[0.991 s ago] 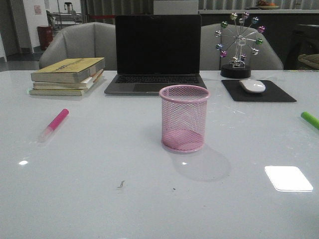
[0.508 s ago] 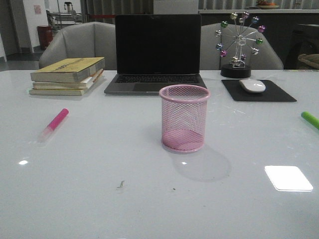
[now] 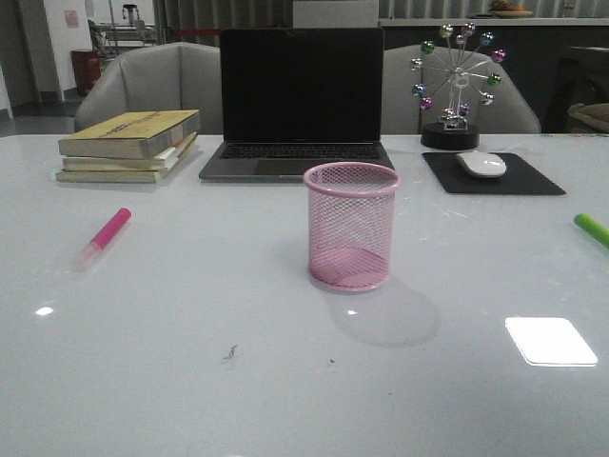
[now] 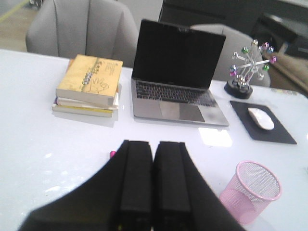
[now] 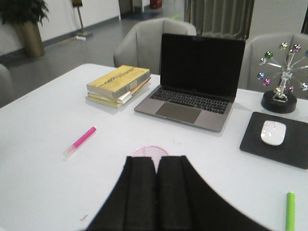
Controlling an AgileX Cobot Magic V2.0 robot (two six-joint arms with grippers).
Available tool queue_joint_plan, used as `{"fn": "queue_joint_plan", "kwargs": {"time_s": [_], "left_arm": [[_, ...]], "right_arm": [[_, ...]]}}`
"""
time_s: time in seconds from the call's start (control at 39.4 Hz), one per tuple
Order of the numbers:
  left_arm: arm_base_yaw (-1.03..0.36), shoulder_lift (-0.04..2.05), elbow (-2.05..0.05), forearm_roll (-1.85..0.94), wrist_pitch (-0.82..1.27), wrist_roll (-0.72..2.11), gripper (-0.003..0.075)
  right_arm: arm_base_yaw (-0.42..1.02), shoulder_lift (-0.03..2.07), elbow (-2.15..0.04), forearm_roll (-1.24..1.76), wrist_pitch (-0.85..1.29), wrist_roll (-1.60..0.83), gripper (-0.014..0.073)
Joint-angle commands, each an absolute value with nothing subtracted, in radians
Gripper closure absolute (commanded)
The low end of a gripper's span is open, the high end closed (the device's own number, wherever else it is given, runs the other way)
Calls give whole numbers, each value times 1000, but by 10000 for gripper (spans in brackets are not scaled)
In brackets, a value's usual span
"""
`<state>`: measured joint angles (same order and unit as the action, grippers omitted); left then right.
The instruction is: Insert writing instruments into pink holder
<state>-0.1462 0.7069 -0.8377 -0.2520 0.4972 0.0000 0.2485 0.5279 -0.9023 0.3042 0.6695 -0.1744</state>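
The pink holder (image 3: 351, 227), a wire-mesh cup, stands upright mid-table and looks empty; it also shows as the pink holder (image 4: 251, 191) and, mostly hidden behind my fingers, the pink holder (image 5: 149, 153). A pink marker (image 3: 103, 238) with a pale end lies flat at the left; the same pink marker (image 5: 80, 141) shows in the right wrist view, and only its tip (image 4: 112, 154) in the left wrist view. A green marker (image 3: 593, 228) lies at the right edge, seen also as the green marker (image 5: 289, 211). My left gripper (image 4: 153, 144) and right gripper (image 5: 156, 160) are both shut, holding nothing, high above the table.
A stack of books (image 3: 130, 145) sits back left, an open laptop (image 3: 300, 105) behind the holder, and a white mouse (image 3: 482, 164) on a black pad (image 3: 493, 174) back right. A ferris-wheel ornament (image 3: 455, 86) stands behind the pad. Grey chairs line the far side.
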Motion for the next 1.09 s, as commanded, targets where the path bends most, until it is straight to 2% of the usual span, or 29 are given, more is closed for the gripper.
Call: {"fn": "queue_joint_plan", "kwargs": {"time_s": [0.0,0.25,0.48,0.94,0.99,1.07], "left_arm": [[-151,801,-944,-259,451,0,629],[-151,909,-980,-259,440,0,629],[-151,960,-980,-202,437,0,629],[-151,1048,-980,-183,389,0,627],[-151,1056,-980,-183,379,0,613],[-151,1068,-981,-183,354,0,577]], "right_arm": [[250,664,-1039,292,700,-167,535],[198,847,-1092,141,714,0,535],[57,971,-1092,110,675,0,535],[13,992,-1092,104,558,-11,535],[13,992,-1092,104,553,-11,525],[13,992,-1092,104,544,-12,454]]}}
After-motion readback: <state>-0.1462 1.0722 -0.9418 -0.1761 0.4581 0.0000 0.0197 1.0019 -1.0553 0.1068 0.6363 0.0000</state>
